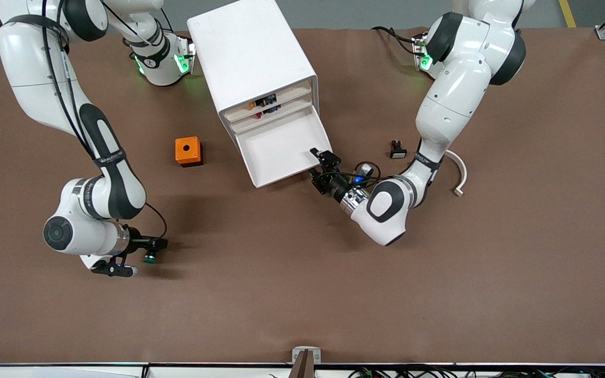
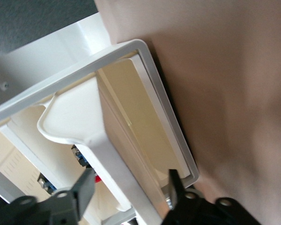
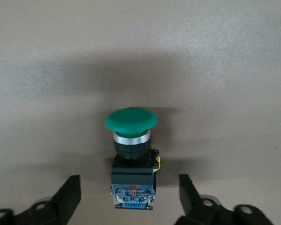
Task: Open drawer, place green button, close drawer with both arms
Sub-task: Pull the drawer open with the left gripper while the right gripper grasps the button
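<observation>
The drawer point(image 1: 281, 149) stands pulled out of the white cabinet point(image 1: 250, 47), its tray bare. My left gripper point(image 1: 322, 167) is at the drawer's front corner toward the left arm's end. In the left wrist view the left gripper point(image 2: 129, 180) is open, and its fingers point(image 2: 79, 192) straddle the drawer's front wall point(image 2: 107, 154) with a gap showing. The button point(image 1: 149, 258) lies on the table near the front camera, toward the right arm's end. My right gripper point(image 1: 154, 247) is low over it. The right gripper point(image 3: 129, 183) is open around the button point(image 3: 131, 122), clear of its body on both sides.
An orange box point(image 1: 188, 151) with a hole sits beside the cabinet toward the right arm's end. A small black-and-white switch point(image 1: 397, 150) and a curved white piece point(image 1: 459, 170) lie toward the left arm's end. The top drawer point(image 1: 263, 103) shows coloured parts.
</observation>
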